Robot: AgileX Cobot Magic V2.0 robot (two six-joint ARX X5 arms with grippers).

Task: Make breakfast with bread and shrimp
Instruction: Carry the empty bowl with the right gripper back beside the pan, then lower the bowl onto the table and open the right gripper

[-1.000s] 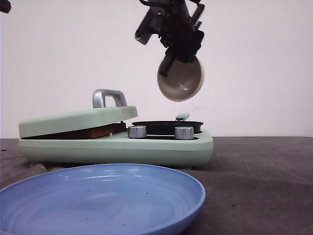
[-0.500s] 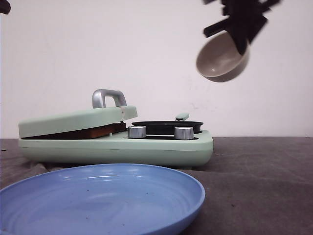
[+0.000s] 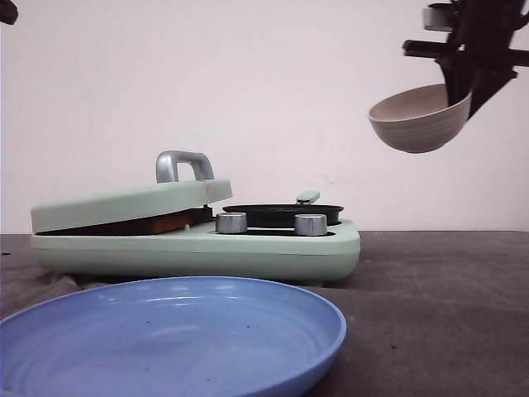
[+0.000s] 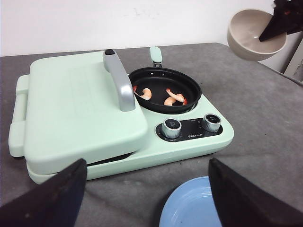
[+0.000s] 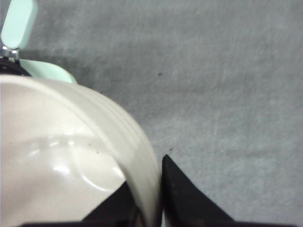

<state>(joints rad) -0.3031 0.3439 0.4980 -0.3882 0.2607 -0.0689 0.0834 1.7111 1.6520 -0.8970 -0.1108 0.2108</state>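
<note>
Three pinkish-orange shrimp (image 4: pixel 144 93) lie in the black pan (image 4: pixel 195 88) of the mint-green cooker (image 4: pixel 71 104). A brown edge of bread (image 3: pixel 153 224) shows in the gap under the cooker's lowered lid (image 3: pixel 124 204). My right gripper (image 3: pixel 459 93) is shut on the rim of a beige ribbed bowl (image 3: pixel 417 126), held upright high in the air to the right of the cooker. In the right wrist view the fingers (image 5: pixel 182 189) pinch the bowl's wall (image 5: pixel 137 156), and the bowl (image 5: pixel 52 165) looks empty. My left gripper (image 4: pixel 149 203) is open above the table in front of the cooker.
A large blue plate (image 3: pixel 165 339) sits at the front, just before the cooker, and its edge (image 4: pixel 189 208) shows between my left fingers. Two silver knobs (image 3: pixel 231 222) stand on the cooker's front. A grey cloth (image 3: pixel 438 314) covers the table, and a white wall stands behind.
The right gripper has carried the bowl from above the pan to the right, turning it from tipped downward to upright. The left gripper and the cooker have not moved.
</note>
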